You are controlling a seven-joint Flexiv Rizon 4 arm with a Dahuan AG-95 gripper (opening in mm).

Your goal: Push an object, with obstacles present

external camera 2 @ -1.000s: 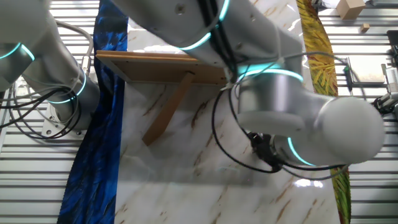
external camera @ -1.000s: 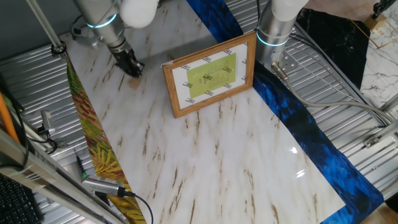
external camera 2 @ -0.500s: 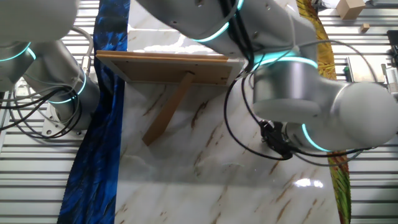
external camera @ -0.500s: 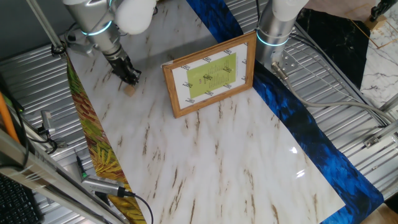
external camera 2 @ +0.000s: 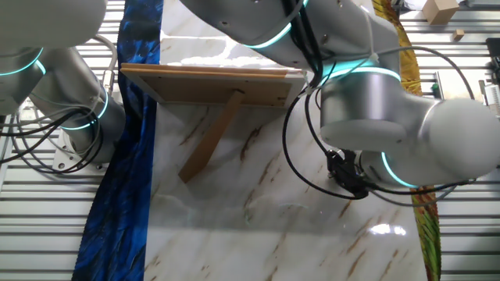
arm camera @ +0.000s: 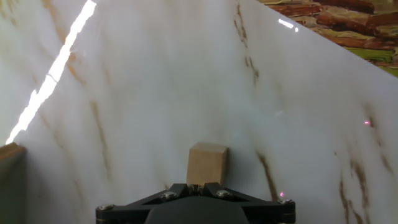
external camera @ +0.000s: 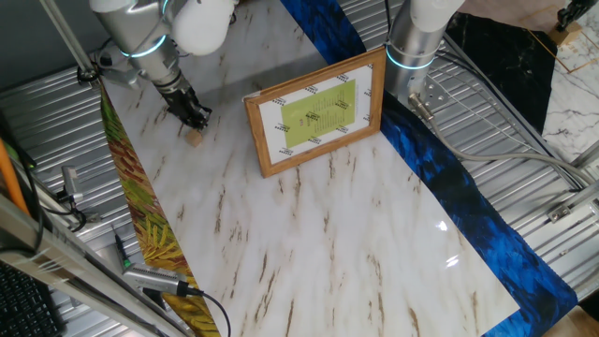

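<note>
Reaching down near the worktop's (external camera: 309, 234) far left corner, the arm sets its hand (external camera: 196, 118) low over the marble with fingers closed together, tips touching the block (external camera: 195, 138). In the other fixed view the arm's bulk hides the block, and only the hand's (external camera 2: 349, 178) dark body shows. The block (arm camera: 207, 165) is a small, plain light-tan cube, lying left of the upright picture frame (external camera: 316, 112), well apart from it.

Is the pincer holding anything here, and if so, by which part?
Nothing is held. The pincer is shut, its tip set against the far face of the small wooden block, which sits on the marble top.
</note>
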